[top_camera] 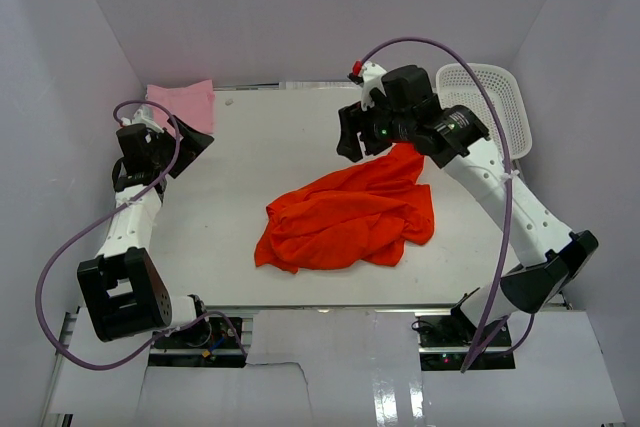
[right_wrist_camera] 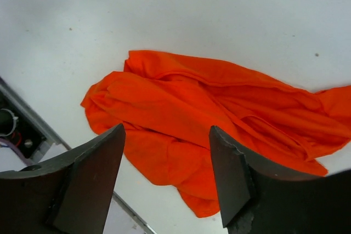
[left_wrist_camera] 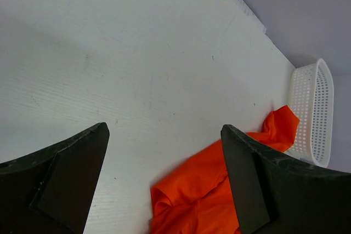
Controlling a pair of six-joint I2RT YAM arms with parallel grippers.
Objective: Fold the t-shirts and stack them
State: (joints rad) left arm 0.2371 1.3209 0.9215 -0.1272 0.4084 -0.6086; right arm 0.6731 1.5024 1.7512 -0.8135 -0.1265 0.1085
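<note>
One orange-red t-shirt lies crumpled in a loose heap in the middle of the white table, one end trailing toward the back right. My right gripper hovers above that far end, open, nothing between its fingers. In the right wrist view, the right gripper is open and the orange-red t-shirt lies on the table below it. A light pink t-shirt rests at the back left corner. My left gripper stays beside it, open and empty; in its wrist view, the left gripper faces the orange-red t-shirt from a distance.
A white lattice basket leans at the back right corner, also seen as the basket past the orange cloth. Grey walls close in the table on three sides. Cables loop from both arms.
</note>
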